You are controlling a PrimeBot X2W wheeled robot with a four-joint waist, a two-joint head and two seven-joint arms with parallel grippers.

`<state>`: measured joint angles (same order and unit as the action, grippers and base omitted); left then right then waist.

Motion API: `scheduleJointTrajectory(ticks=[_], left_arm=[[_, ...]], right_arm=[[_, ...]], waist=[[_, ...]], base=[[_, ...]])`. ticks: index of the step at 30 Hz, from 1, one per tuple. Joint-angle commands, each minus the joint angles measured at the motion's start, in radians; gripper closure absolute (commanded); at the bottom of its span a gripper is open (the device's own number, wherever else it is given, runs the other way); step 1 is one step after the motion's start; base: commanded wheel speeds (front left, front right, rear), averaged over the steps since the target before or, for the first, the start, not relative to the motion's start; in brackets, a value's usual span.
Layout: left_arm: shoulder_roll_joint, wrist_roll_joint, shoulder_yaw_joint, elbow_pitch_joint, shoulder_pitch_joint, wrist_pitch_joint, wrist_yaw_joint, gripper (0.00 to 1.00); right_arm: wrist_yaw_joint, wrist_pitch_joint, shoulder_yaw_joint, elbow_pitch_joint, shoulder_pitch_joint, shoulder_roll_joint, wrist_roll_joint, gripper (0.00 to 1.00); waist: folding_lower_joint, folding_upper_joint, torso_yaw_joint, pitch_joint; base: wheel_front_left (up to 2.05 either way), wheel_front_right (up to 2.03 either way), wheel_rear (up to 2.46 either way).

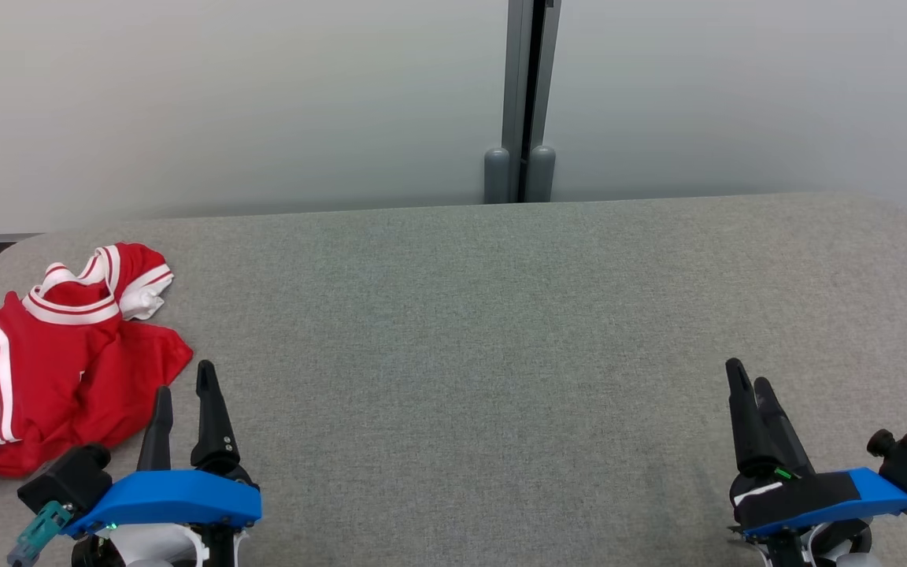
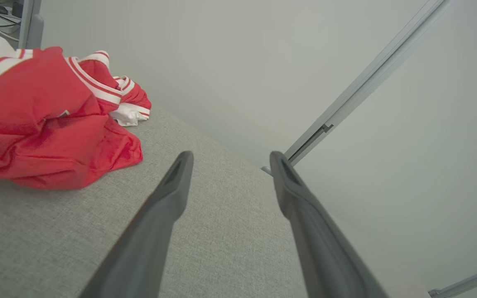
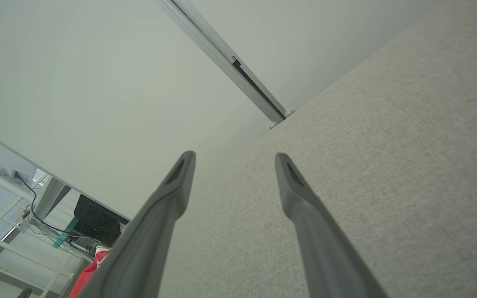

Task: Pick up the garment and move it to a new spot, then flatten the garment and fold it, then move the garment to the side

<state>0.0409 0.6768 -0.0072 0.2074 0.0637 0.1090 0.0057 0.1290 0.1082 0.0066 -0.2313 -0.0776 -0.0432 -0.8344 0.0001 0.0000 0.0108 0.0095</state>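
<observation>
A crumpled red garment (image 1: pixel 68 362) with white sleeves and striped trim lies at the far left of the grey fabric table (image 1: pixel 461 354). My left gripper (image 1: pixel 184 378) stands open just right of the garment's lower edge, not touching it. In the left wrist view the garment (image 2: pixel 48 128) is bunched up to the left of the open left gripper (image 2: pixel 231 159), whose fingers hold nothing. My right gripper (image 1: pixel 746 376) rests at the lower right, far from the garment. In the right wrist view the right gripper (image 3: pixel 234 159) is open over bare table, and a red scrap of the garment (image 3: pixel 87 273) peeks out at the bottom left.
Pale partition walls with a grey vertical post (image 1: pixel 523 102) stand behind the table's far edge. The table's left corner curves off beside the garment. A dark box and cables (image 3: pixel 93 217) sit raised off the floor beyond the table's left end.
</observation>
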Motion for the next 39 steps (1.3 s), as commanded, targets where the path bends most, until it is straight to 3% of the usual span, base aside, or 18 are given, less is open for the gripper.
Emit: scheduleJointTrajectory(ticks=[1, 39], left_arm=[[0.008, -0.030, -0.003, -0.012, 0.018, 0.010, 0.009, 0.00], [0.011, -0.434, -0.044, 0.023, 0.026, 0.106, 0.066, 0.00]], right_arm=[[0.001, 0.010, 0.004, 0.011, -0.020, -0.007, 0.028, 0.00], [0.002, 0.106, 0.031, 0.006, -0.031, -0.009, 0.429, 0.00]], waist=[[0.0000, 0.0000, 0.000, 0.000], [0.0000, 0.0000, 0.003, 0.002]], base=[[0.00, 0.00, 0.00], [0.00, 0.00, 0.00]])
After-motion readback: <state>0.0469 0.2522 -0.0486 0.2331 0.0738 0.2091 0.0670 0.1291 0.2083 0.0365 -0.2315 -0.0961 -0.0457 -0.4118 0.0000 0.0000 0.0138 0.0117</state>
